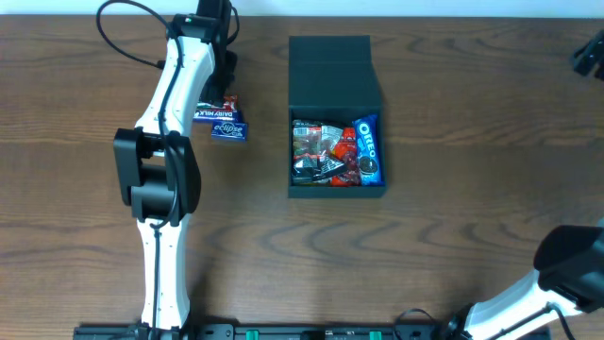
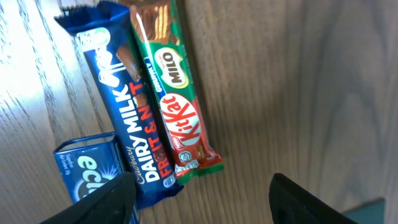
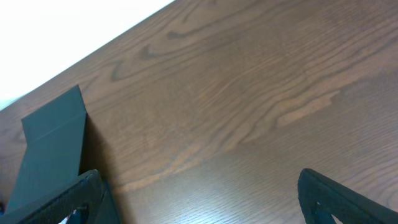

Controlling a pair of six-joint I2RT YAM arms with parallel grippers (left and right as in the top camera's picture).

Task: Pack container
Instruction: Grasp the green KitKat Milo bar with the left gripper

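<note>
Container: the dark box (image 1: 337, 151) sits near the middle of the table (image 1: 453, 113), its flap lid (image 1: 332, 74) laid open toward the far edge; the tray already holds an Oreo pack (image 1: 368, 148) along its right wall and a jumble of other packets (image 1: 321, 153) to the left of it.

Left jaws: my left gripper (image 2: 199, 202) hangs above the snacks left on the wood, fingers apart and holding nothing; only the two dark fingertips (image 2: 106, 199) show at the bottom of the wrist view.

Right jaws: my right gripper (image 3: 199, 199) is parked well off to the far right, fingers spread wide with nothing between them but bare table.

Left to pack: a Dairy Milk bar (image 2: 127, 112) and a KitKat Milo bar (image 2: 177, 99) lie side by side and touching, with a blue Eclipse tin (image 2: 84, 168) just beside the Dairy Milk's near end.

Risk, double pick: the two bars lie so close that closing on one may drag or pinch the other, and it could drop on the way over.

Risk, flat wrappers: both bars lie flat on the wood, so my fingers may skid off the glossy film instead of getting under an edge.

Risk, tin: one fingertip is right by the tin, so I may nudge it as I descend.

Risk, placing: I judge the tray fairly full; a long bar may perch on the pile and block the flap.
</note>
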